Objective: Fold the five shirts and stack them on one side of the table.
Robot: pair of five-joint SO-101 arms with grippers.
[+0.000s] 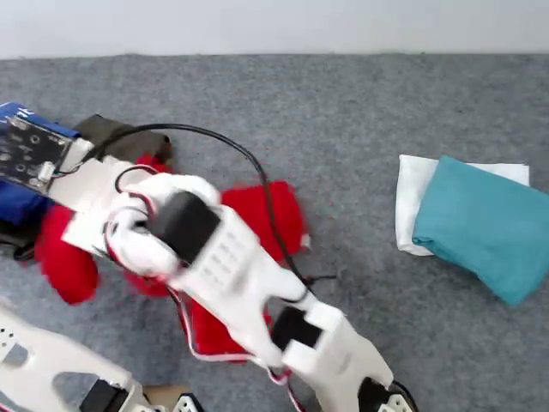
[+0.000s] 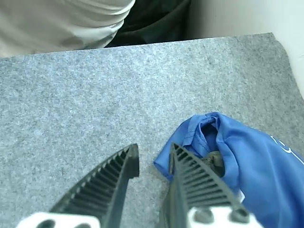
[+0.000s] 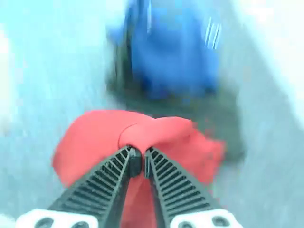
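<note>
The right wrist view gives what the high view hides under the arm. The right end effector (image 3: 137, 159) has its fingers pressed almost together on a raised fold of the red shirt (image 3: 156, 133), and the cloth puckers up to the tips. Just beyond those tips a blue shirt (image 3: 175, 52) lies against a dark shirt (image 3: 228, 102).

The left wrist view shows the left end effector (image 2: 154, 151) spread over the grey bench (image 2: 71, 95) with nothing between its fingers. The crumpled blue shirt lies right beside one finger.

From above, the red shirt is rumpled and unfolded beneath the right arm. Well apart from it, a folded teal shirt (image 1: 485, 223) rests partly on a folded white shirt (image 1: 413, 193).
</note>
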